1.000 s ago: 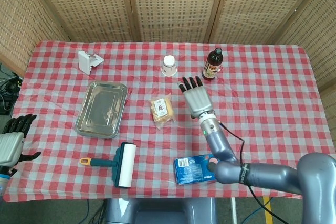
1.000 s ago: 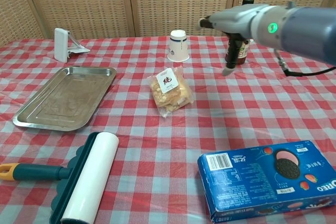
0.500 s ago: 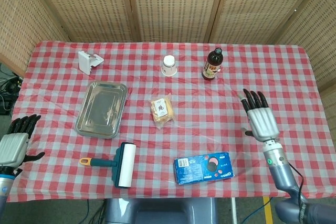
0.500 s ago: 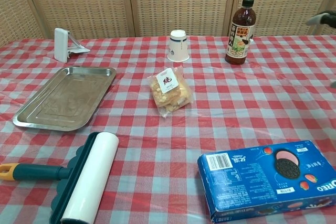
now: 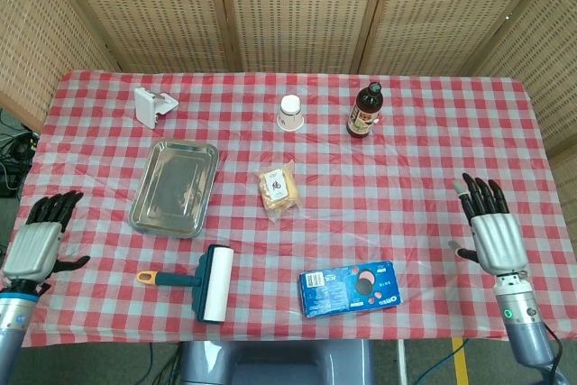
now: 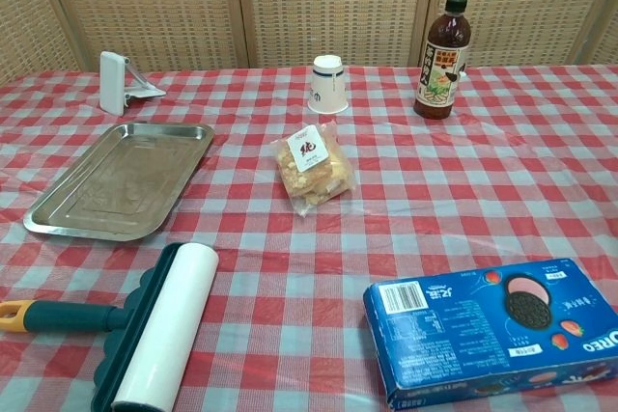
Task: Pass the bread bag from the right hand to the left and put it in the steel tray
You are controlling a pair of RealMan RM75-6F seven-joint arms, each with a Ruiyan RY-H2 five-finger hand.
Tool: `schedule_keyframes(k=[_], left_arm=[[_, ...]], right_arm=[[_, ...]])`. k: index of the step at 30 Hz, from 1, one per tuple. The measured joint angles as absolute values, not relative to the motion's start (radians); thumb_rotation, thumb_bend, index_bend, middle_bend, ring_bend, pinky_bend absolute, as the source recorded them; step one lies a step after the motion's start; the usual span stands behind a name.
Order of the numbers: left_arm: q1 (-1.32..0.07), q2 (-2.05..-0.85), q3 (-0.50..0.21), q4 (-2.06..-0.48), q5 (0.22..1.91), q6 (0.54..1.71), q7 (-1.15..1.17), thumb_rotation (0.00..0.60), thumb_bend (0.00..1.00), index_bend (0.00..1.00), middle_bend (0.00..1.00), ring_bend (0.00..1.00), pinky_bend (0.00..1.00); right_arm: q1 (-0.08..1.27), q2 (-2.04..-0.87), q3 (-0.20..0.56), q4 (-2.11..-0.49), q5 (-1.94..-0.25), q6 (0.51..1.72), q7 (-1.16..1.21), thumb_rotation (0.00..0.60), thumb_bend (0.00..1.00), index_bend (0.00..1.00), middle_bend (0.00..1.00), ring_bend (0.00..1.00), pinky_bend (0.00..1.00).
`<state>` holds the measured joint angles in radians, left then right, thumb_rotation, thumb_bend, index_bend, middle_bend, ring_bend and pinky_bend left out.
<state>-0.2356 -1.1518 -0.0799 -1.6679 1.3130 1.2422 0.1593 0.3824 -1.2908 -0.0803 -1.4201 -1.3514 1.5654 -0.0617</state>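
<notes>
1. Lying flat near the middle of the table (image 5: 424, 160), the bread bag (image 5: 279, 188) is sitting just right of the tray (image 5: 144, 218), with no hand touching it.
2. Judging by its clear crinkled film and the lumpy pieces showing through, the bag is looking light, soft and a little slippery, and the bread inside is likely to crush under a hard squeeze.
3. Taking it by the bunched film at one end, or gently across the narrow middle, is looking like the safer hold; that would also be leaving the other end free for the handover.
4. Resting beside it with a shallow rim, the steel tray is showing nothing in it, so the bag should be dropping in flat without crowding.
5. Hovering over the right part of the table, the right hand (image 5: 491, 230) is spread with fingers apart and holding nothing, well apart from the bag.
6. Hanging off the left edge, the left hand (image 5: 38, 242) is likewise spread and empty, nearer the tray than the bag.
7. Standing farther out are a paper cup (image 5: 289, 114) turned upside down, a capped bottle (image 5: 363, 111) of dark liquid, a blue biscuit box (image 5: 350, 288), a lint roller (image 5: 207, 282) and a small white holder (image 5: 151, 105).
</notes>
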Motion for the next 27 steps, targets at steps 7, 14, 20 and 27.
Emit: schedule_keyframes(k=[7, 14, 20, 27], left_arm=[[-0.381, -1.139, -0.161, -1.767, 1.211, 1.105, 0.304, 0.600, 0.02, 0.00, 0.00, 0.00, 0.00], [-0.587, -1.185, -0.238, -1.758, 1.032, 0.936, 0.434, 0.600, 0.02, 0.00, 0.00, 0.00, 0.00], [-0.803, -1.298, -0.260, -1.609, 0.856, 0.785, 0.575, 0.600, 0.02, 0.00, 0.00, 0.00, 0.00], [-0.961, -1.437, -0.261, -1.480, 0.662, 0.730, 0.678, 0.600, 0.02, 0.00, 0.00, 0.00, 0.00]], right_arm=[[0.355, -1.270, -0.037, -1.416, -1.367, 1.555, -0.008, 0.600, 0.02, 0.03, 0.00, 0.00, 0.02], [0.330, -1.251, -0.002, -1.416, -1.380, 1.538, 0.042, 0.600, 0.02, 0.03, 0.00, 0.00, 0.02], [0.317, -1.244, 0.028, -1.392, -1.369, 1.512, 0.091, 0.600, 0.02, 0.03, 0.00, 0.00, 0.02], [0.308, -1.238, 0.049, -1.376, -1.356, 1.486, 0.132, 0.600, 0.02, 0.03, 0.00, 0.00, 0.02]])
